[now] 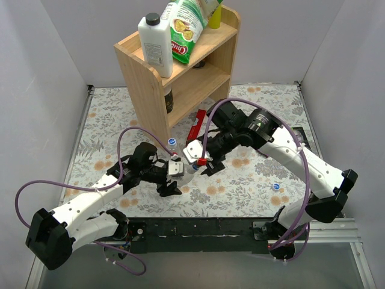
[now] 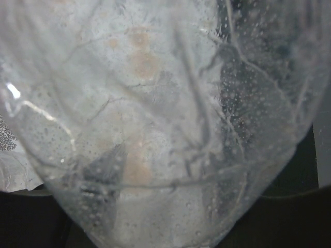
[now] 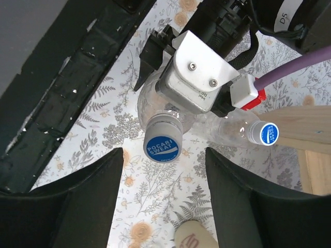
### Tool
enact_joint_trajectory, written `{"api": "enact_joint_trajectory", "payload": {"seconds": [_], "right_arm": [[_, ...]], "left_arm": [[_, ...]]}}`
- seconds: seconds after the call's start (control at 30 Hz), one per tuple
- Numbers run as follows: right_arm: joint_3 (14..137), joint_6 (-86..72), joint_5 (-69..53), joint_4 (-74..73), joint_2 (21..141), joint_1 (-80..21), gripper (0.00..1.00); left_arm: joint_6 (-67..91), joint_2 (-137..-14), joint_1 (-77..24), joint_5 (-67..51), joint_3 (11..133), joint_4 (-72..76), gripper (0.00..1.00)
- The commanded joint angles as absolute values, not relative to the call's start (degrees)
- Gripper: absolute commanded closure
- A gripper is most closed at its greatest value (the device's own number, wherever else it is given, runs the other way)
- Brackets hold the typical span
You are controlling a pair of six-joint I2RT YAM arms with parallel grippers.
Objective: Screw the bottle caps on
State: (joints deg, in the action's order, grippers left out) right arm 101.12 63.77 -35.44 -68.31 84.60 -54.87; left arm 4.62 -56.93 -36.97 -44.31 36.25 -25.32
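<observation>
White links (image 1: 84, 208), black joints (image 1: 48, 238), purple cables (image 3: 305, 61), silver two-screw plate (image 3: 201, 70).

One clear bottle (image 3: 147, 107), a blue Pocari Sweat cap (image 3: 163, 145) on its neck, is clamped in the left claw (image 3: 155, 85). A second capped bottle (image 3: 230, 128) is just beside it, and a loose cap (image 1: 276, 186) lies well apart.
</observation>
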Motion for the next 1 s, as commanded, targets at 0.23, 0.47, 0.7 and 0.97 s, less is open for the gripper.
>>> {"api": "enact_joint_trajectory", "payload": {"seconds": [0.23, 0.47, 0.7, 0.97], "right_arm": [[98.4, 73.5, -33.2, -65.5, 83.4, -57.7, 0.4], [97.5, 72.3, -32.9, -65.7, 83.9, -58.7, 0.68], [102.4, 38.5, -34.4, -59.8, 91.0, -56.2, 0.89], [100.6, 8.5, -43.3, -57.3, 98.0, -49.4, 0.81]], "left_arm": [[2.8, -56.7, -37.3, -47.2, 38.8, -26.8, 1.0], [3.4, -56.2, -37.3, -46.9, 38.8, -26.2, 1.0], [12.0, -55.3, -37.3, -38.6, 38.1, -17.6, 1.0], [23.0, -55.5, -37.3, -32.6, 39.5, -11.8, 1.0]]}}
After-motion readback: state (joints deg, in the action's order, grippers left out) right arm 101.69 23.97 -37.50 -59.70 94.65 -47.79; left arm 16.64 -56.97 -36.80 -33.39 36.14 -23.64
